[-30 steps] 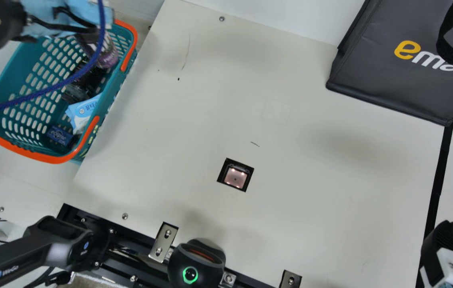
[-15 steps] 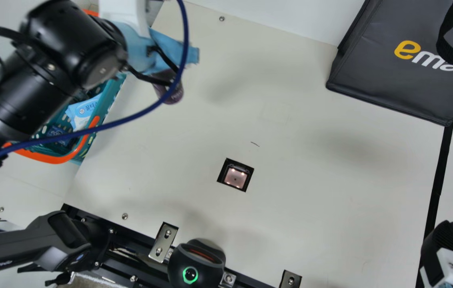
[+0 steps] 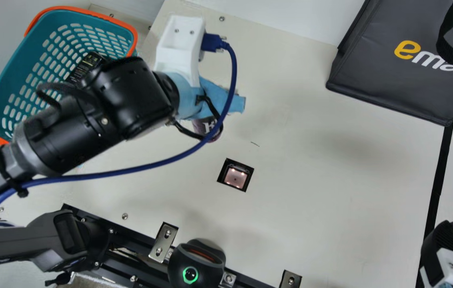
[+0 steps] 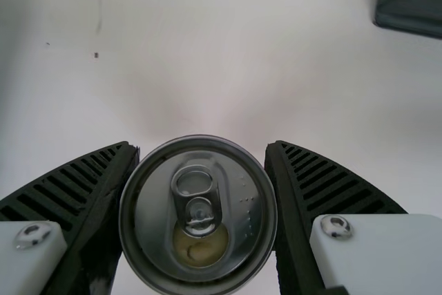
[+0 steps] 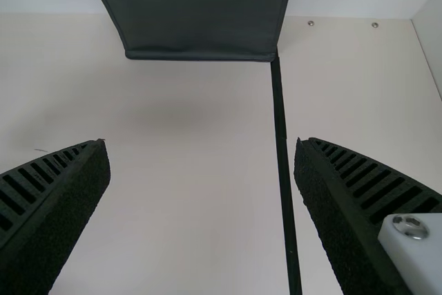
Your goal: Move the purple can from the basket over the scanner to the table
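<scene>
"Basket (image 3: 8, 76), far left. Any writing?"

"Pale print on a dark package (image 3: 86, 66) inside. Next, the left gripper (image 3: 226, 100) pinches the purple can (image 3: 204, 126), white letters on its side."

"Has it moved?"

"It was at the basket a second ago; now it's over the table (image 3: 330, 200), near the scanner (image 3: 235, 178)."

"Farther right?"

"Bag (image 3: 378, 80), yellow and white lettering; right gripper (image 3: 442, 240), fingers spread."

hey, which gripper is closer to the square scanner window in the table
Left. The left gripper, holding the purple can, is just up-left of the scanner window in the main view; the right gripper is far off at lower right.
</scene>
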Robot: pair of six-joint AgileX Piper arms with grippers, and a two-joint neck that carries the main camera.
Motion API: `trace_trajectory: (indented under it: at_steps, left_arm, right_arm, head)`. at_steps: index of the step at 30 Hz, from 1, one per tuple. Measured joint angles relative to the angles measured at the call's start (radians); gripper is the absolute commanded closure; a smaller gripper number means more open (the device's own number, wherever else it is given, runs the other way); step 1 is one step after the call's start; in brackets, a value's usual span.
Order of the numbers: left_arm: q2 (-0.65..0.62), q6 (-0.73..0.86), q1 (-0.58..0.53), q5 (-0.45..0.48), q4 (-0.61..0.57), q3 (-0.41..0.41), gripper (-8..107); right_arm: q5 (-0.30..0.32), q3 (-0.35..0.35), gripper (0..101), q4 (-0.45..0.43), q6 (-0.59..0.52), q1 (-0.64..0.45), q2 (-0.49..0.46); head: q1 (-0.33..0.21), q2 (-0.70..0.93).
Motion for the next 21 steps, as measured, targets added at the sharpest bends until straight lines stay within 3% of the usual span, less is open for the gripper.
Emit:
trace_trajectory:
  at_steps: [6,21]
  left_arm:
    - [-0.002,-0.041,-0.077,-0.016,0.008,0.025,107]
    - [-0.007,-0.145,-0.218,-0.151,0.061,0.177,107]
  right_arm:
    - [0.000,0.000,6,0.000,0.000,0.000,0.000]
    - [-0.001,0.000,6,0.000,0.000,0.000,0.000]
  head:
    - [-0.002,0.000]
    - [0.000,-0.002]
